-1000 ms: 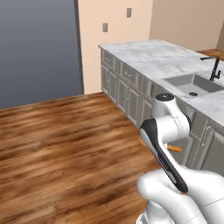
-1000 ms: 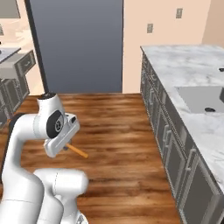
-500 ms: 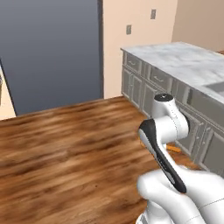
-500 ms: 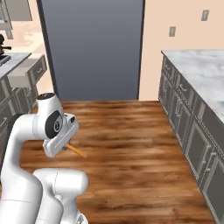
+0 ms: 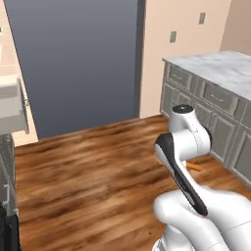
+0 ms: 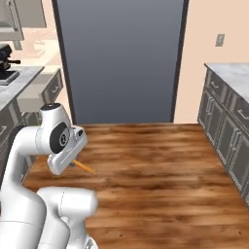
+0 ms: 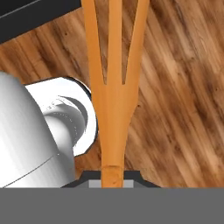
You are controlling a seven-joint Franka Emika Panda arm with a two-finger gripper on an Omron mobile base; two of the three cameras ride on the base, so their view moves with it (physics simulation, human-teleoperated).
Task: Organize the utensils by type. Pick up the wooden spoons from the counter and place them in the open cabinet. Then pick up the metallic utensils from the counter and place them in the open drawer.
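My gripper (image 7: 112, 176) is shut on the handle end of a matte orange-brown wooden fork (image 7: 114, 87), one of the wooden spoons. Its three prongs point away over the wooden floor. In the right base view the fork (image 6: 84, 167) sticks out below the folded hand (image 6: 65, 154). The left base view has its orange end (image 5: 195, 166) peeking past the forearm. A marble counter (image 5: 223, 68) runs along the right, seen also in the right base view (image 6: 234, 73). Another counter (image 6: 17, 83) lies far left, with a pulled-out drawer (image 6: 51, 86) beside it and an upper cabinet (image 6: 14, 19) above.
A tall dark grey panel (image 6: 119, 58) fills the wall ahead, flanked by peach walls. Wooden floor (image 6: 155, 165) spreads between the two runs of grey base units (image 5: 215, 117). A black coffee machine (image 6: 7, 68) stands on the left counter. A pale open drawer (image 5: 12, 110) juts in at left.
The whole picture has swung as the base turns: the right counter and its sink slid off to the right, the grey panel came to the centre. The arm holds its folded pose with the fork.
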